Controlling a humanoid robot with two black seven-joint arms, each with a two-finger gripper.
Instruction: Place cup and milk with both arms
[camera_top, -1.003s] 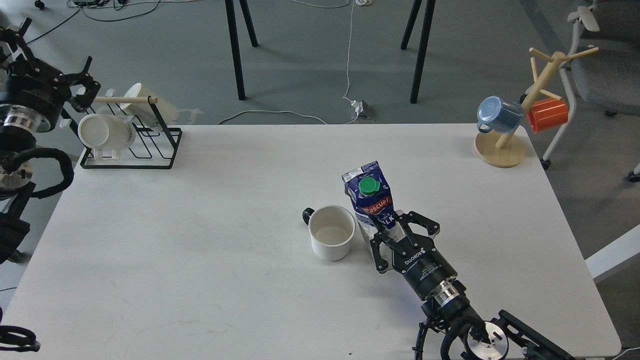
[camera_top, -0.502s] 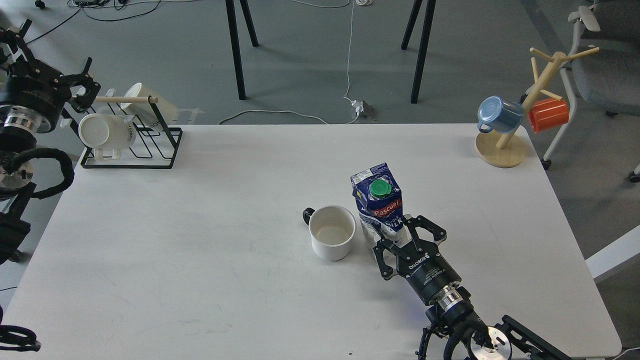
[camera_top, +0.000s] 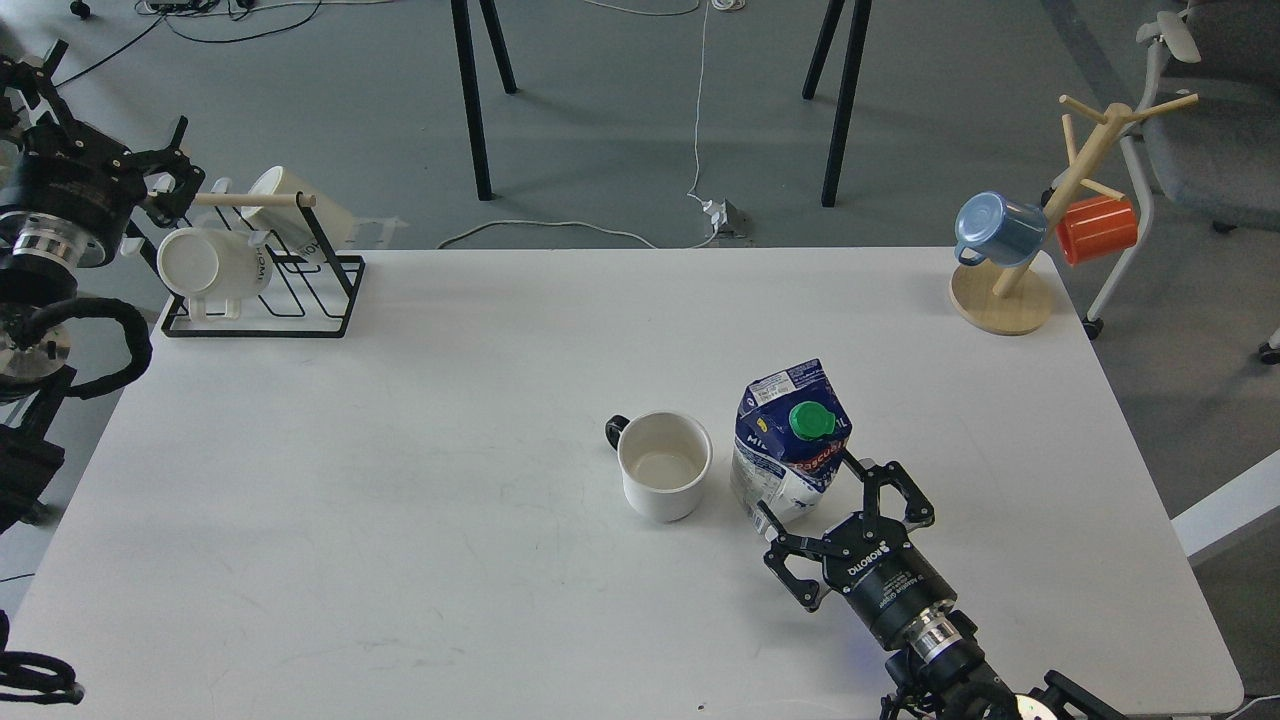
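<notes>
Our right claw (camera_top: 812, 497) sits low on the tabletop (camera_top: 400, 480), its two fingers spread wide, drawing back from the milk (camera_top: 790, 440) after letting it go. The milk is upright, green cap (camera_top: 811, 421) facing up and forward, the red label only partly readable under it. Whether the carton's bottom rests on the tabletop we cannot tell; the claw hides part of that edge.

Just to the left of the milk stands the cup (camera_top: 662, 478), upright, mouth open to us, its black handle pointing away to the left. A narrow gap shows between cup and carton.

Over at the far left edge our left claw (camera_top: 172, 178) hangs beside the black wire rack (camera_top: 262, 290), its fingers spread, gripping nothing. Two cream mugs (camera_top: 212, 265) lie on their sides in that rack under a wooden bar.

At the far right corner the wooden mug tree (camera_top: 1040, 225) carries a blue mug (camera_top: 995, 230) and an orange mug (camera_top: 1096, 230), well apart from the cup and milk.
</notes>
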